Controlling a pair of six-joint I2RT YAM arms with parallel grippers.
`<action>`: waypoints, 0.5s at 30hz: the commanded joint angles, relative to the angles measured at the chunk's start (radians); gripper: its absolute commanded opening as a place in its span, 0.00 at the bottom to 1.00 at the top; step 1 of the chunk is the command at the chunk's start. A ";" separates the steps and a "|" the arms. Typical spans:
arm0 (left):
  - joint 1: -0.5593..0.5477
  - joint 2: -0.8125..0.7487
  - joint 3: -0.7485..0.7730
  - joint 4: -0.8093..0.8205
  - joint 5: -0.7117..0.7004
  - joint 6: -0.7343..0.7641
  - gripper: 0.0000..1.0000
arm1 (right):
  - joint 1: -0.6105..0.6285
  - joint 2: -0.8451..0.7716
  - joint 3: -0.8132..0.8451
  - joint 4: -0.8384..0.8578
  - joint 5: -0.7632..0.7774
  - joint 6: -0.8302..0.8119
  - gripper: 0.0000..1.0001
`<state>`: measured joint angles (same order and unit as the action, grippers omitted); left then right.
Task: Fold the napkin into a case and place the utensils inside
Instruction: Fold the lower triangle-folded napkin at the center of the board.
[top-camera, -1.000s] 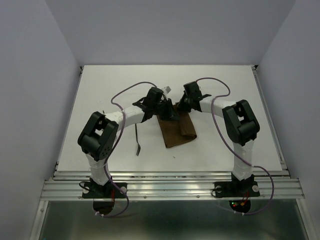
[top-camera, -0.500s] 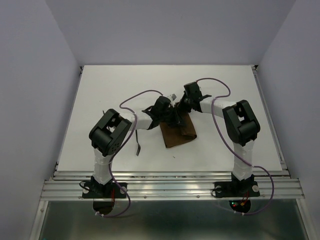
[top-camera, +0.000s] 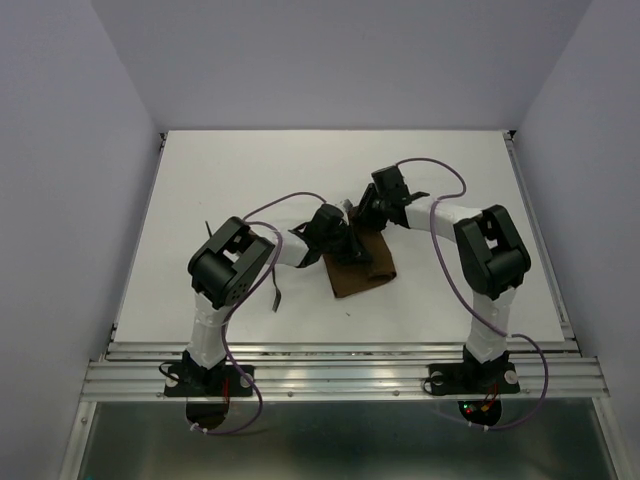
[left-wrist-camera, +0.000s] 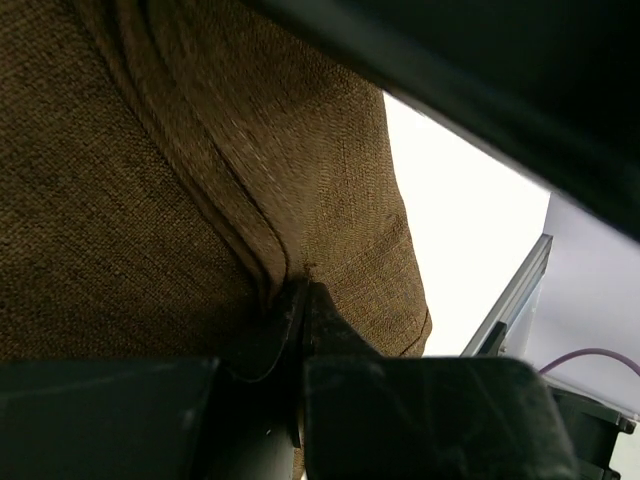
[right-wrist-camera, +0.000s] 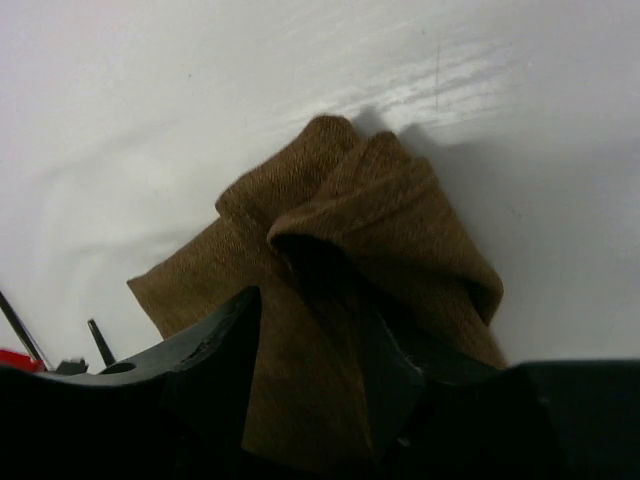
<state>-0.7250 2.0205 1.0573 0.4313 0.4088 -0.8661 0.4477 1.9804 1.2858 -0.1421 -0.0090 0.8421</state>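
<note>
The dark brown napkin lies folded into a narrow strip at the table's middle. My left gripper is low over its far left part. In the left wrist view its jaws are closed, tips meeting on a fold of the cloth. My right gripper is at the napkin's far end. In the right wrist view it has bunched, raised cloth between its fingers. One long slender utensil lies on the table left of the napkin. A short dark piece shows further left.
The white table has metal rails along its near edge and right side. Grey walls stand close on three sides. Both arms' purple cables loop above the table near the napkin.
My left arm has swung right and nearer, bringing its gripper down onto the napkin. My right gripper has shifted slightly away, still at the napkin's far end. The utensils have not moved.
</note>
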 joint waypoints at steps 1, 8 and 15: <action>-0.002 0.024 -0.034 -0.035 -0.044 0.018 0.07 | 0.009 -0.121 -0.032 -0.065 -0.014 -0.023 0.51; -0.004 0.021 -0.036 -0.049 -0.044 0.036 0.06 | 0.009 -0.287 -0.126 -0.112 0.004 -0.064 0.61; -0.002 0.014 -0.042 -0.063 -0.047 0.061 0.06 | 0.009 -0.432 -0.275 -0.120 0.035 -0.077 0.45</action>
<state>-0.7250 2.0212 1.0534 0.4393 0.4103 -0.8604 0.4477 1.6115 1.0698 -0.2485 0.0067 0.7891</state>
